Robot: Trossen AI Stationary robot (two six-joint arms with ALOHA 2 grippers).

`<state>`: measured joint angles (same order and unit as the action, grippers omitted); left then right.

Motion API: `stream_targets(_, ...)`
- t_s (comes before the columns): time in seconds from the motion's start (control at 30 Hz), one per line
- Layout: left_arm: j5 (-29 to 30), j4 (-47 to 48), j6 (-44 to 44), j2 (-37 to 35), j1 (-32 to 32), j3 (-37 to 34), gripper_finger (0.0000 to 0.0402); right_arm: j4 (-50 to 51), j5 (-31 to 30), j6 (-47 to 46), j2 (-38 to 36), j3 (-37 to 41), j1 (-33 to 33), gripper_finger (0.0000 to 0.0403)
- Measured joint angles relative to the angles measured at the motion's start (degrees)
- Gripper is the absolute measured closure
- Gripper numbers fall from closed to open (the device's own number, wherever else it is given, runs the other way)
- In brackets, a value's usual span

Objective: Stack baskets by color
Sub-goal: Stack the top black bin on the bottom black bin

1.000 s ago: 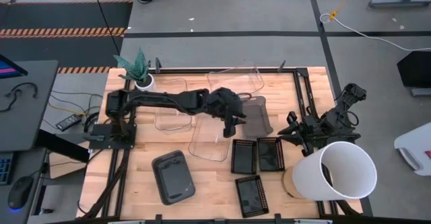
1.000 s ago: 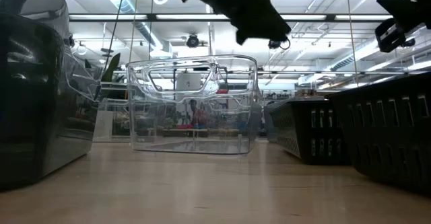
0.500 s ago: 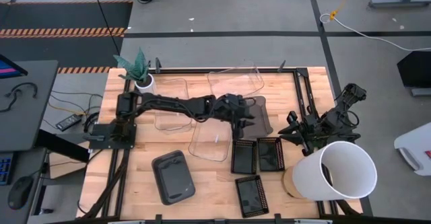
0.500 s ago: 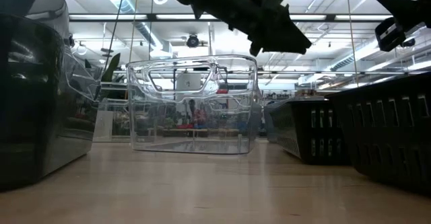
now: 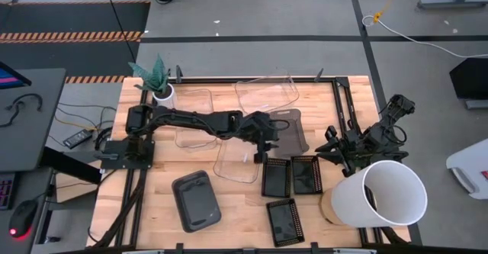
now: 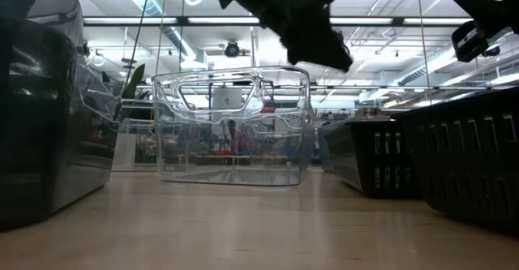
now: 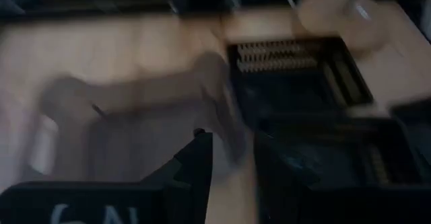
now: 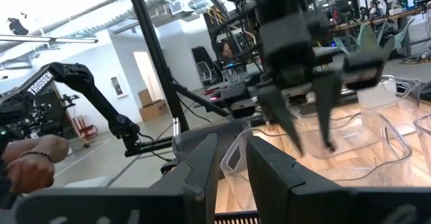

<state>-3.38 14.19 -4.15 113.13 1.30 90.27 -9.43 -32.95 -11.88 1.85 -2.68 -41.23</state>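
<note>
Three clear baskets sit on the table, at the far side, left of centre and at centre. One smoky grey basket lies right of centre and another lies near the front. Three black mesh baskets lie at the front right. My left gripper hangs open above the centre clear basket's right rim and touches nothing. My right gripper stands open at the table's right edge, also with nothing between its fingers.
A big white open cylinder stands upright at the front right corner. A small plant pot stands at the far left. Black frame rails edge the table. A person's hand shows beyond the table in the right wrist view.
My left gripper has swung a little toward the table's right edge and back. It has sunk slightly toward the centre clear basket and stayed open. No basket has moved.
</note>
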Motion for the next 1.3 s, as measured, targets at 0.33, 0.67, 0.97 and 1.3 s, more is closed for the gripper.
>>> stream_targets(0.33, 1.27, 3.95, 8.31, -0.21, 1.13, -0.14, 0.0286, -1.29, 0.02, 0.0, 0.0, 0.0, 0.0, 0.032)
stream_targets(0.67, 3.81, -10.41, 2.66, -0.21, 1.53, -0.14, 0.0275, -1.27, 0.02, 0.0, 0.0, 0.0, 0.0, 0.032)
stream_targets(0.97, 1.94, -14.76, -1.85, 1.22, 0.83, -0.16, 0.0281, -1.25, 0.02, 0.0, 0.0, 0.0, 0.0, 0.032)
stream_targets(1.3, -2.27, -11.81, -2.16, 1.74, 0.35, -0.69, 0.0283, -1.86, 0.02, 0.0, 0.0, 0.0, 0.0, 0.032)
